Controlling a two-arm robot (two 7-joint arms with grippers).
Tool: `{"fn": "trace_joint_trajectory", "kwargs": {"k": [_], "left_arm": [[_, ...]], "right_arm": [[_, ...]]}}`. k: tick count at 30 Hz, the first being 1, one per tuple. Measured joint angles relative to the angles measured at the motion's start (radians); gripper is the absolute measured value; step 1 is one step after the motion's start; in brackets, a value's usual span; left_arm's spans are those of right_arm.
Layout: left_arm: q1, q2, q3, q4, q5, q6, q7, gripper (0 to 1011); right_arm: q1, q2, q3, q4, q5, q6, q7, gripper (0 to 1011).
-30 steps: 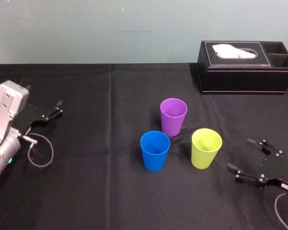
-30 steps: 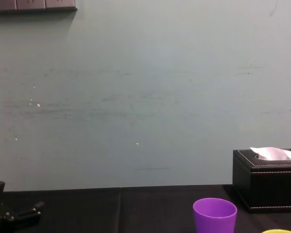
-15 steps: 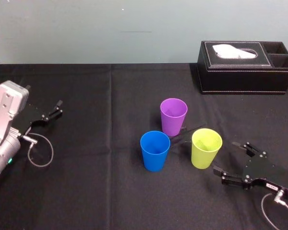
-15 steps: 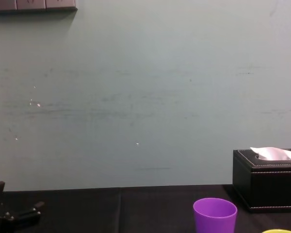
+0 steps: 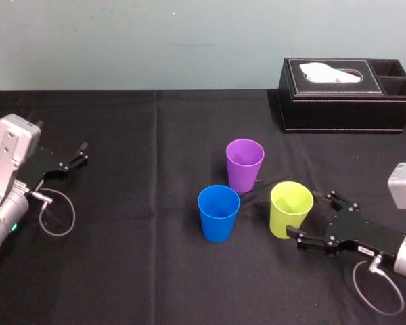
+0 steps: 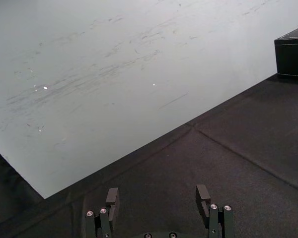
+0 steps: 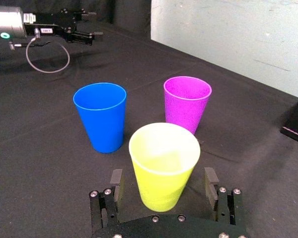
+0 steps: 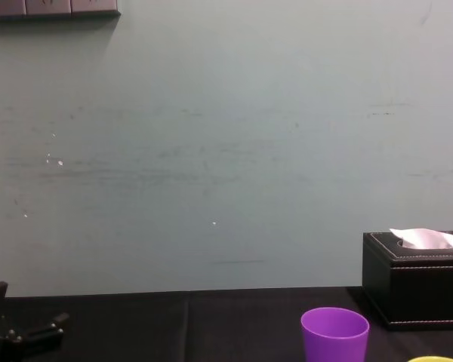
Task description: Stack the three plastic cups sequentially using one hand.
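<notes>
Right tool (image 5: 311, 215) is spread wide n empty round yellow-green cup (image 5: 291, 206); squeeze crooked n u tip it. Left tool (image 5: 78, 154) is parked well away.

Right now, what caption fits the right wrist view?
Right gripper, jaws open, flanks yellow-green cup; blue cup and purple cup beyond.

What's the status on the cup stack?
Right gripper open, straddling yellow-green cup, no grip yet. Left gripper open, parked far left. Blue cup and purple cup standing separate, unstacked. Nothing blocking.
</notes>
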Motion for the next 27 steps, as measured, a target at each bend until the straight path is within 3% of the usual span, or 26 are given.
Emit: {"fn": "trace_joint_trajectory", "kwargs": {"k": [11, 19, 27], "left_arm": [[0.0, 0.0, 0.0, 0.0, 0.0, 0.0, 0.0, 1011], [0.0, 0.0, 0.0, 0.0, 0.0, 0.0, 0.0, 1011], [0.0, 0.0, 0.0, 0.0, 0.0, 0.0, 0.0, 1011]], "right_arm": [[0.064, -0.041, -0.043, 0.047, -0.038, 0.017, 0.008, 1000], [0.083, -0.07, -0.044, 0.073, -0.019, 0.021, 0.007, 1000], [0.082, -0.067, -0.044, 0.072, -0.019, 0.02, 0.007, 998]]}}
